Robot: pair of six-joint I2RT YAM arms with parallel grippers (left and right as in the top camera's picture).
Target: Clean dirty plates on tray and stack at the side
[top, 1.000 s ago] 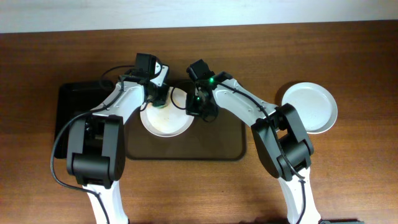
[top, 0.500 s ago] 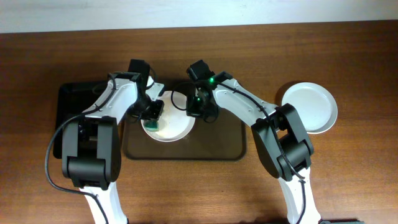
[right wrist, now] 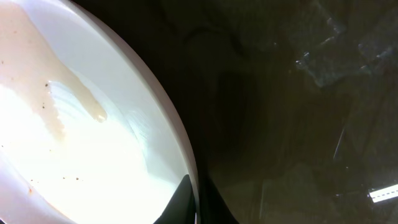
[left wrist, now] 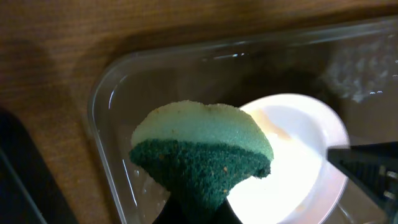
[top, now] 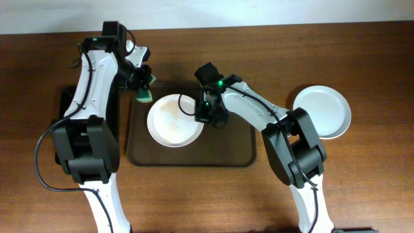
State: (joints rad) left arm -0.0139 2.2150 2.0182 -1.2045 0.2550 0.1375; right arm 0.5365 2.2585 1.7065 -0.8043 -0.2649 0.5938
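Two plates: we log the smeared plate point(top: 169, 123) on the tray point(top: 229, 145), its right rim pinched by the right gripper point(top: 204, 115); bare tray beyond. Over the tray's corner the left gripper point(top: 143, 92) clamps a green sponge point(left wrist: 200, 155). On the table point(top: 375, 188) sits a white plate point(top: 322, 111), apart.

Both arms same build. Left arm point(top: 94, 71), right arm point(top: 249, 107): rounded glossy white link shells; joints and large base housings matte black. Thin black cable loops loose alongside each arm, base housing up to wrist. Left gripper point(top: 143, 89), right gripper point(top: 202, 115): black bodies, dark fingers. Green light lit at right wrist. Screws, markings: too small to tell
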